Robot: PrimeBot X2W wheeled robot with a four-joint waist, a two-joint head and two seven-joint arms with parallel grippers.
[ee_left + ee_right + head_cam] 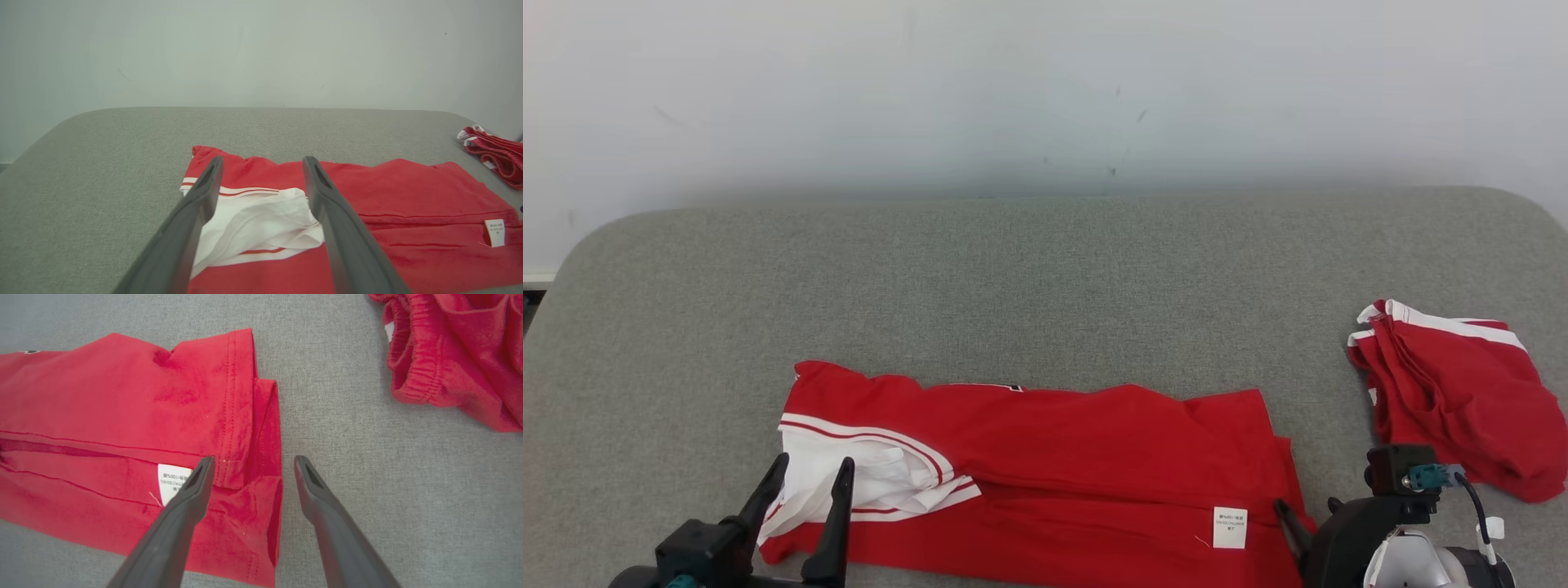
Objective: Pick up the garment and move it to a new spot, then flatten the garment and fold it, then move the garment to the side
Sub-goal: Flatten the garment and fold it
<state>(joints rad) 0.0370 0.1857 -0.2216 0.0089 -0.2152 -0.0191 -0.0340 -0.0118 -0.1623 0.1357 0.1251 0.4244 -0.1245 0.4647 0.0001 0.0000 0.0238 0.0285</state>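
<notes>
The red garment (1078,457) lies on the near part of the grey upholstered surface (1045,286), folded into a long band that runs left to right. Its left end carries a white sleeve (866,482) trimmed with red stripes. A white care label (1230,527) sits about midway across the band, close to the right end.

The left gripper (815,461) stands at the garment's left end with its jaws spread wide and nothing between them. In the left wrist view the two dark fingers frame the white sleeve, which lies just beyond and below their tips. The tips do not touch the cloth.

The right gripper (254,458) is at the garment's right end, also spread wide and empty. In the right wrist view one finger is above the red cloth just beside the care label. The other is over bare grey fabric, just past the stitched hem, so the garment's right edge lies between the two tips.

A second red piece, shorts (1462,392) with white stripes and an elastic waistband, lies crumpled at the far right, apart from the garment. A pale wall (1045,82) rises behind the surface.
</notes>
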